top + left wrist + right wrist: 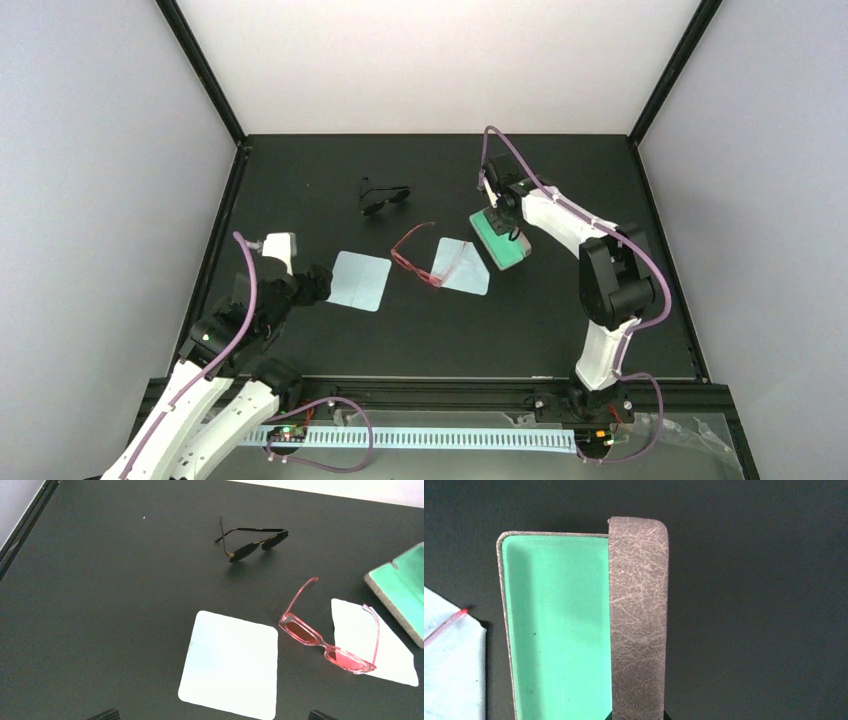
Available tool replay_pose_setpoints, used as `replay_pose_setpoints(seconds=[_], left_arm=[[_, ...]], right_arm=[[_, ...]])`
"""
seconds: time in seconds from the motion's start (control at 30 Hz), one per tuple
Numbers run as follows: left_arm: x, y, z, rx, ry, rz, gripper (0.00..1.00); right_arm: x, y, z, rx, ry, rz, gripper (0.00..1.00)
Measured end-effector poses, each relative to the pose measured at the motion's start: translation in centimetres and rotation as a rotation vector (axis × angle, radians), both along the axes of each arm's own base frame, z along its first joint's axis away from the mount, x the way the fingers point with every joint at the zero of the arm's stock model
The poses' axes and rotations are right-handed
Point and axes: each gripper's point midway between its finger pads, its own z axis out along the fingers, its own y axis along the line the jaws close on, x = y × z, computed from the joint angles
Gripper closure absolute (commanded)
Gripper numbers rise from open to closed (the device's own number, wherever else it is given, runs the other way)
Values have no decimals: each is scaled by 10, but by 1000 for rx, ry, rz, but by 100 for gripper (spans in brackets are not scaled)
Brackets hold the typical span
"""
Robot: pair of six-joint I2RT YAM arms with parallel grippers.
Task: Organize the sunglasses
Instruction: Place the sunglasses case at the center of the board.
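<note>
Locate sunglasses (413, 269) (324, 644) at mid-tabletop (300, 170), between two cloths, held by neither set of fingers. Read long axis along the front bar: diagonal, far-left end to near-right end in the top view. Note lenses facing near-left, toward the left arm. Note both temples unfolded, pointing far-right toward the case (498, 240) (554, 630). Note near-right temple lying across the right cloth (470, 272), tip on the fabric, and left cloth (360, 281) just beside the frame.

Identify frame as thin translucent red-pink plastic with narrow angular rims and tinted see-through lenses. Identify cloths as pale, flat and thin. Identify case as open, with smooth mint-green lining, gray crackled shell and rounded corners. Find black pair (383, 197) farther back, with thin wire temples and dark lenses.

Read left fingers (106, 714) as wide apart, holding nothing. Read right fingers (508, 222) as clamped on the gray lid of the case.
</note>
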Motion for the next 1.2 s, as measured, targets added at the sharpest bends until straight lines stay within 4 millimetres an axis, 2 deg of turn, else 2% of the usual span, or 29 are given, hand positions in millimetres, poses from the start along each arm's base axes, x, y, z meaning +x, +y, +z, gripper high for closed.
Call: replay_pose_setpoints(seconds=[0.13,0.2,0.4,0.43,0.5,0.57,0.73,0.83,0.97,1.1,1.2], left_arm=[[0,0,0,0,-2,1,1],[0,0,0,1,-2,3,1],[2,0,-2,8,7,6,1],[2,0,-2,10,10,6,1],[3,0,-4,13,16,8,1],[3,0,-4,13,17,8,1],[3,1,-4,15,18,10,1],[3,1,-5,17,19,11,1],[4,0,-6,21,26,11,1],[5,0,-7,24,31,12,1],[5,0,-7,24,31,12,1]], right_arm=[[-7,-2,-17,2,48,1,99],[-6,-4,-18,5,49,-5,94],[-5,-6,-20,16,42,-25,69],[-6,-8,-23,14,48,-30,64],[-10,-10,-26,10,59,-37,46],[-11,-12,-28,3,63,-45,36],[-9,-15,-24,16,40,-108,24],[-8,-16,-9,46,2,-153,21],[-8,-19,31,120,-100,-226,21],[-22,-22,69,227,-181,-291,20],[-43,-23,79,320,-186,-340,20]])
